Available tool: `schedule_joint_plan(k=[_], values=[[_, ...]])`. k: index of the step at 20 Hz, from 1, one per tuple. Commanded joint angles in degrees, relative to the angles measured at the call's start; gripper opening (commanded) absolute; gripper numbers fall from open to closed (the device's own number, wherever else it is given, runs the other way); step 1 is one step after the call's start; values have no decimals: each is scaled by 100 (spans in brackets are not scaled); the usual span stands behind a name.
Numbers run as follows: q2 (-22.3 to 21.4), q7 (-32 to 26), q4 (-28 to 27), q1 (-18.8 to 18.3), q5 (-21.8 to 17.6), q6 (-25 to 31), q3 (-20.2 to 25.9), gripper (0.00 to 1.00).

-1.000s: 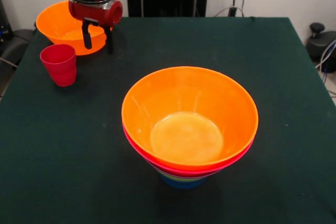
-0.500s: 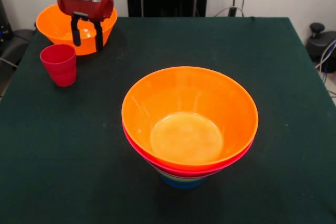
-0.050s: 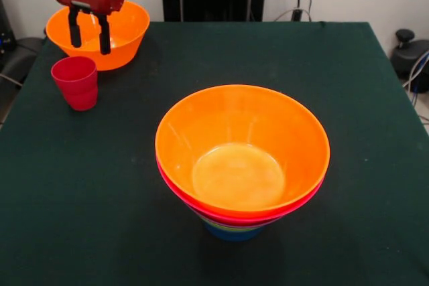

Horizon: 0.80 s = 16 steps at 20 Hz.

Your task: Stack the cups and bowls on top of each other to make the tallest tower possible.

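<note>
Dark green cloth covers the table (image 3: 375, 98). From my station I record the tower (image 3: 242, 162) standing toward the near middle of it: a large orange bowl (image 3: 242, 145) sits uppermost, a pink rim (image 3: 201, 207) shows just beneath it, further coloured bands lie under that, and a blue base (image 3: 231, 234) touches the cloth. The stack stands upright.

A second orange bowl (image 3: 124, 38) rests alone at the far left corner of the table. The red cup (image 3: 76, 82) stands upright just in front of it, near but apart, and well away from the tower.

The gripper (image 3: 88, 37) hangs over the left part of that corner bowl. Its two black fingers (image 3: 104, 35) are apart, with the bowl's interior visible between them, and they hold nothing. I cannot tell whether the tips touch the bowl.
</note>
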Motion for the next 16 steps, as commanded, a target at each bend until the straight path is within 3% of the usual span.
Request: schedule_joint_plan(k=[1, 8, 16], values=[[517, -920, -205, 93, -694, 444, 416, 100], [1341, -546, -496, 132, -1116, -315, 359, 100], [1531, -495, -649, 40, -1340, -378, 396, 100]])
